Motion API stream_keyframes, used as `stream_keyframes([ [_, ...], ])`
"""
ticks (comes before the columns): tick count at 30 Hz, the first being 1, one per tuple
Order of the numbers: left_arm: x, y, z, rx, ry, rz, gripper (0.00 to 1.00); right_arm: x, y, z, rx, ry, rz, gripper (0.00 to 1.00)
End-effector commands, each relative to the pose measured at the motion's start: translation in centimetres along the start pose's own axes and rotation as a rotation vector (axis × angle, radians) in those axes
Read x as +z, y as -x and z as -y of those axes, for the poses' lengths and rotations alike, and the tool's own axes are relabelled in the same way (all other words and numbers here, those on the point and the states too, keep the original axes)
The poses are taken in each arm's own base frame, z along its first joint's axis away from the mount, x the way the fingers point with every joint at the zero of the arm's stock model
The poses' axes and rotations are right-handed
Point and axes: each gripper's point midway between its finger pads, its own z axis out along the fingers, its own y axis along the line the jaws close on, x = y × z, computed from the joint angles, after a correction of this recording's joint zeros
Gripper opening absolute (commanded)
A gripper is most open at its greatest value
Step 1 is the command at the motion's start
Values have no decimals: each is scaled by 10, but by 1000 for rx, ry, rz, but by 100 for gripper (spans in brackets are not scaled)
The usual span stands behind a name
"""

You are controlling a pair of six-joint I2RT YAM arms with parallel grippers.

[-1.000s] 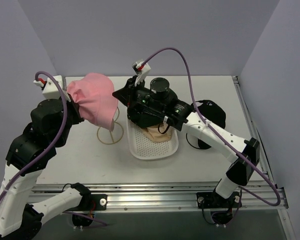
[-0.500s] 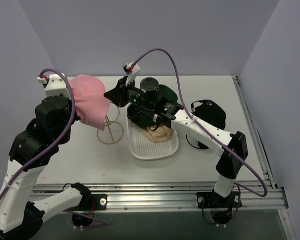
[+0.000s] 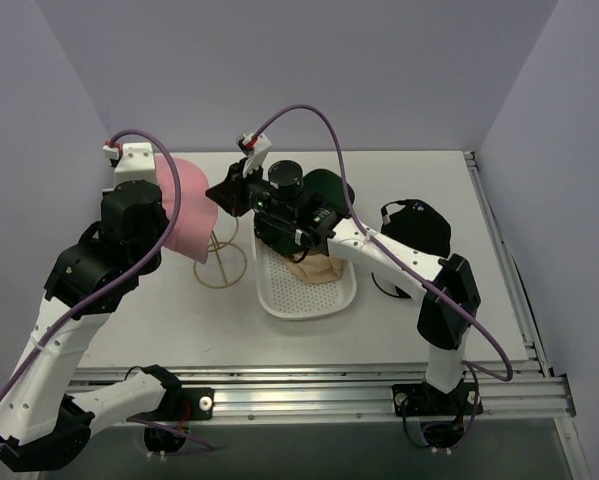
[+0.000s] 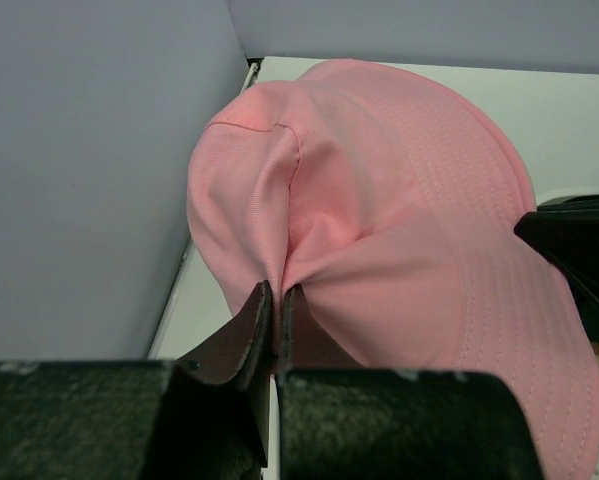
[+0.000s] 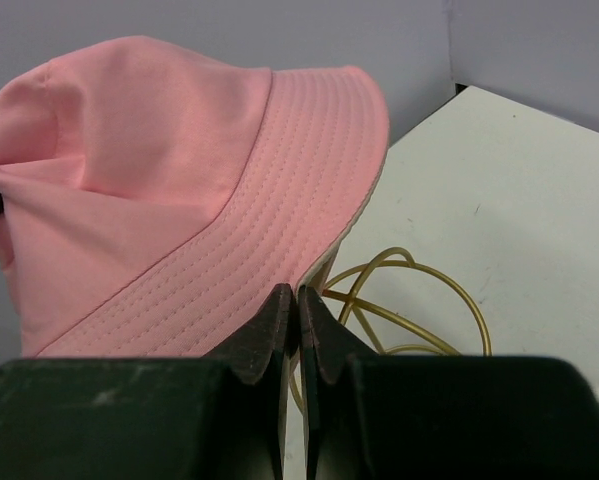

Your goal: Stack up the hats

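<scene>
1. Right now the pink hat (image 3: 191,212) is hanging in the air over the left rear of the table (image 3: 179,325). It is sitting above the wire loop (image 3: 222,262) and resting on nothing.
2. Risk, as I am judging it: only a thin fold is carrying the hat. If the two arms are pulling apart, that fold could be slipping out and dropping the hat short of the stack. The drooping brim could also be catching on the wire loop during the carry.
3. Left gripper (image 4: 276,305): its jaws are pinching a fold of crown fabric, and the hat is bulging out beyond the tips.
4. Right gripper (image 5: 297,300): its jaws are pressing together at the brim's lower edge. The brim is passing just behind the tips, and I cannot tell whether any fabric is caught.
5. Further out, a beige hat (image 3: 314,268) is lying in the white tray (image 3: 289,305) under the right arm. A dark green hat (image 3: 331,186) is showing behind that arm. A black hat (image 3: 419,228) is sitting well apart to the right.
</scene>
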Motion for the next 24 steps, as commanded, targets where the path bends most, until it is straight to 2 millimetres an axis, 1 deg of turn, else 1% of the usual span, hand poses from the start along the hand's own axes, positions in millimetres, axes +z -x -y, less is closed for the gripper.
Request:
stream_keyframes([
  [1,-7,20,-30,-23,118,76,2,5,-2,59,-30,-145,15,0],
  [4,1,16,-22,8,119,58,2,8,-10,75,-18,-172,5,0],
  [5,2,17,-23,21,133,54,2,7,-10,80,-14,-173,6,0],
  [6,0,18,-34,29,192,51,2,9,-13,83,-11,-173,1,0],
  [7,-3,17,-41,56,223,33,2,11,-10,81,-12,-167,5,0],
  [8,-9,25,-49,49,238,49,2,13,-9,80,-13,-162,5,0],
  [9,-12,28,-53,50,240,57,2,17,-11,77,-10,-153,0,0],
  [10,-20,35,-62,41,238,84,2,19,-4,72,-10,-139,18,0],
  [12,-28,41,-72,21,242,114,2,23,-3,57,-7,-107,25,0],
  [13,-35,45,-81,28,241,139,2,23,0,51,-9,-95,37,0],
  [15,-36,46,-79,32,209,162,2,25,0,39,-13,-73,43,0],
  [16,-39,46,-82,23,202,172,2,25,1,37,-13,-68,46,0],
  [18,-36,40,-78,36,192,161,2,23,0,37,-10,-69,48,0],
  [22,-25,27,-76,96,272,114,2,22,-4,42,-26,-93,40,0],
  [24,-19,25,-64,91,222,113,2,19,-6,45,-39,-105,36,0],
])
